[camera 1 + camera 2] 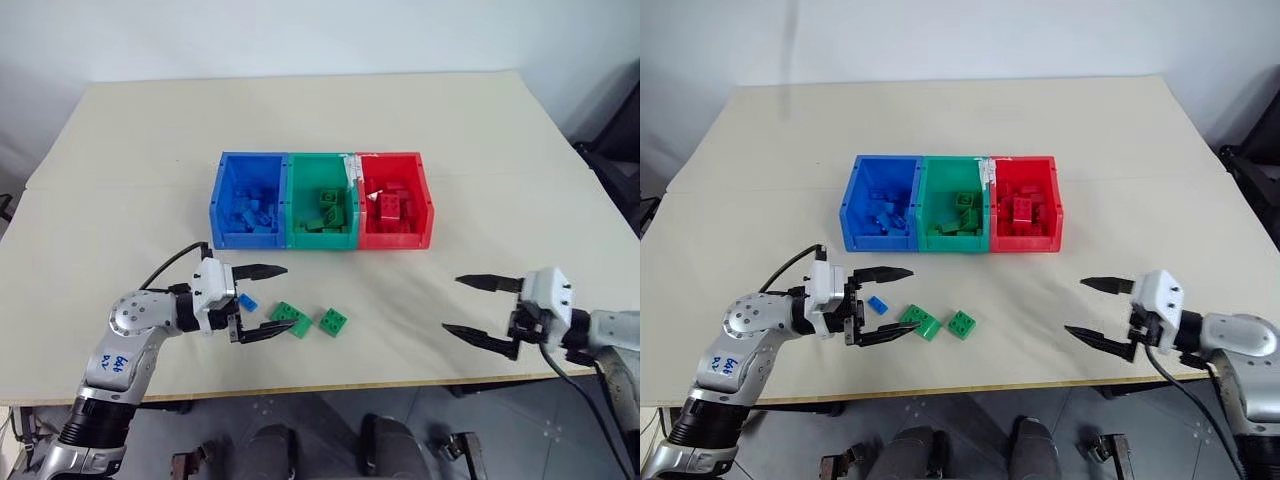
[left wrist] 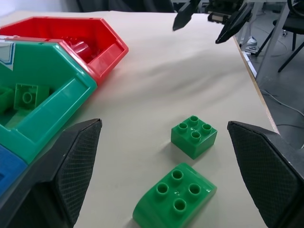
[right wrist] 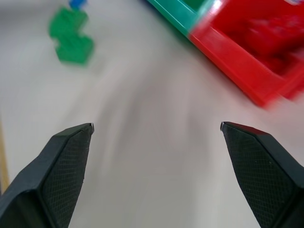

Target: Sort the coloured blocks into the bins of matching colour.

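Note:
Three joined bins stand mid-table: blue [image 1: 245,238], green [image 1: 322,240] and red [image 1: 396,240], each with several matching blocks inside. Loose on the table in front lie a small blue block [image 1: 248,300], a rounded green block [image 1: 291,318] and a square green block [image 1: 334,321]. My left gripper [image 1: 290,297] is open and level, its fingers reaching to either side of the blue block and the rounded green block [image 2: 175,194], gripping nothing. The square green block [image 2: 194,137] lies just beyond its tips. My right gripper [image 1: 450,303] is open and empty near the table's front right edge.
The table's front edge [image 1: 400,385] runs close under both grippers. Bare tabletop [image 1: 400,300] lies between the loose blocks and my right gripper. The far half of the table [image 1: 320,115] behind the bins holds nothing.

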Tool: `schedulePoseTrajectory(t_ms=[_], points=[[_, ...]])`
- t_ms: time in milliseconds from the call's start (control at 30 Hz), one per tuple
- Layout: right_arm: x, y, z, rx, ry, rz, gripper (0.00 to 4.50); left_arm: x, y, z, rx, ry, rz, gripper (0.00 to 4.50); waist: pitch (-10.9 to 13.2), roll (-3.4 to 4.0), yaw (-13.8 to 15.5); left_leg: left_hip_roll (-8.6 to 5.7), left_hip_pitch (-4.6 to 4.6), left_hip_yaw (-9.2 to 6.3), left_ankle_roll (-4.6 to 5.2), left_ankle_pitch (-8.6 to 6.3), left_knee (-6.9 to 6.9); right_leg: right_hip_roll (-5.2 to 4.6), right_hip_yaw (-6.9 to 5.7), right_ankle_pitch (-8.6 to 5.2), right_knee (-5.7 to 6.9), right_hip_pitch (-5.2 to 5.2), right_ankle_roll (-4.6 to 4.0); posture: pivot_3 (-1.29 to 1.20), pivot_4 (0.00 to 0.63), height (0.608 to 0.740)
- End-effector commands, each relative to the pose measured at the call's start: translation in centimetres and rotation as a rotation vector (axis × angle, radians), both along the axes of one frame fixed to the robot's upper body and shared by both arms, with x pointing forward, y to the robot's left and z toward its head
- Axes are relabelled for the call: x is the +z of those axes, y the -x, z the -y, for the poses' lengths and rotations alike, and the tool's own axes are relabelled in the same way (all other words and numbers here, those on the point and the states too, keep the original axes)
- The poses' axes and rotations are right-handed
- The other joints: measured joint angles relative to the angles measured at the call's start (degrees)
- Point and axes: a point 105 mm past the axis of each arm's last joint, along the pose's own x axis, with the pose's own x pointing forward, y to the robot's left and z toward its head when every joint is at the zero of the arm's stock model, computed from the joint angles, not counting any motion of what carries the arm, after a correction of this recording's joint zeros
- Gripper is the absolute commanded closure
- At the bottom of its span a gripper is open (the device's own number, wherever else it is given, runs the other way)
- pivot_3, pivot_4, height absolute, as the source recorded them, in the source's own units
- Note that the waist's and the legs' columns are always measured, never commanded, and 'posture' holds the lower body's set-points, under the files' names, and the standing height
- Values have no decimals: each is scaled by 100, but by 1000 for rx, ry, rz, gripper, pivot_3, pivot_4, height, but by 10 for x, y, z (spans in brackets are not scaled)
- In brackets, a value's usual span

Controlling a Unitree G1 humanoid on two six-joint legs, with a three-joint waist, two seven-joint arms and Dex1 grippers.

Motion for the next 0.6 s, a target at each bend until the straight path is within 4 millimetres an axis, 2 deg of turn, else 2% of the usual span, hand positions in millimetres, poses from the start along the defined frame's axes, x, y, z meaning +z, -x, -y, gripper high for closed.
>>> schedulePoseTrajectory(t_ms=[33,133,233,400,600], points=[[5,6,-50,107,-31,-70,29,3,2,-21,42,-13,34,0,0,0,2,2,-1,-1,-1,0,0,1,0,0,2,-2,-1,0,150,740],[-1,5,-76,125,-13,-103,29,-2,9,-36,60,-32,1,0,0,0,1,2,-5,-3,-1,0,1,1,0,0,0,-5,-2,0,150,740],[-15,1,-94,112,14,-126,29,-5,20,-53,95,-57,-20,0,0,-3,45,-4,-14,-6,1,-1,1,-2,-2,0,-4,-7,-2,0,150,740],[-42,-7,-106,70,84,-141,29,-7,37,-71,143,-83,-36,0,-2,-6,67,-8,-15,-5,3,-4,1,-4,-1,0,-6,-8,-2,0,150,740],[-46,-10,-124,65,51,-136,29,-13,47,-80,183,-93,-85,0,-6,-12,19,-2,-10,-2,2,-3,1,-1,0,0,1,-8,-2,0,150,740]])
